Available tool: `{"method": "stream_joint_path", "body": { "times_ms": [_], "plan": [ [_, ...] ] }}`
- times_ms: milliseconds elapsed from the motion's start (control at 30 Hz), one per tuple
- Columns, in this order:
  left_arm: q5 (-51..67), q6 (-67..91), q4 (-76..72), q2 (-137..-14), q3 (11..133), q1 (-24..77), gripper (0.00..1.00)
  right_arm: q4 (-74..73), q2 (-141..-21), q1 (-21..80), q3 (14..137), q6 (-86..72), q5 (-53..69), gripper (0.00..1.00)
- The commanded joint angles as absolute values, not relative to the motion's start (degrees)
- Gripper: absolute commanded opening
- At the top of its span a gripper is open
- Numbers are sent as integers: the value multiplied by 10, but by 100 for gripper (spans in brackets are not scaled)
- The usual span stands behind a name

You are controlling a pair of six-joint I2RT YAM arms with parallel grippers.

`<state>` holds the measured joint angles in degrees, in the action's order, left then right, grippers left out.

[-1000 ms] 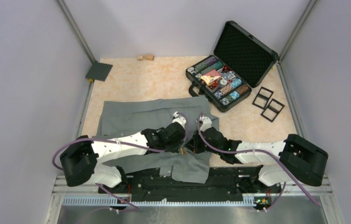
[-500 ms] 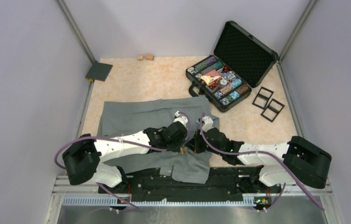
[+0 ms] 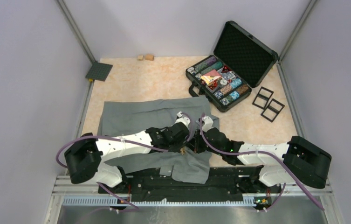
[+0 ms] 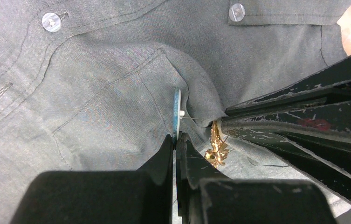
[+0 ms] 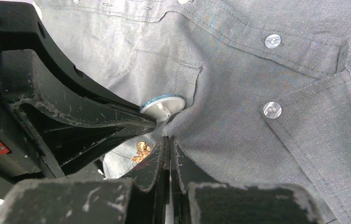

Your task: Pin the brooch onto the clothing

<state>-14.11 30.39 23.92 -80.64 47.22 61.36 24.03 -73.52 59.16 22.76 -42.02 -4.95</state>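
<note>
Left claw clamps a round blue-rimmed brooch, pin facing a fold of grey fabric shirt the right claw pinches up

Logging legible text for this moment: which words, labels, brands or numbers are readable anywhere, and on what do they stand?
No text is legible.
The open case: its chips bear markings too small to read.
The shirt: plain grey in both wrist views, no label showing.
The blue-rimmed disc in the left gripper: edge-on, face hidden.
</note>
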Motion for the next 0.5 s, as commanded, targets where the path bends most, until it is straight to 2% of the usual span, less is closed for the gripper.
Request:
{"method": "stream_joint_path", "body": {
  "times_ms": [0,467],
  "plan": [
    [-158,283,253,-806,501,623,0,271,-733,602,241,-416,-60,0],
    [-194,272,314,-857,550,642,0,286,-718,607,234,-400,-64,0]
  ]
}}
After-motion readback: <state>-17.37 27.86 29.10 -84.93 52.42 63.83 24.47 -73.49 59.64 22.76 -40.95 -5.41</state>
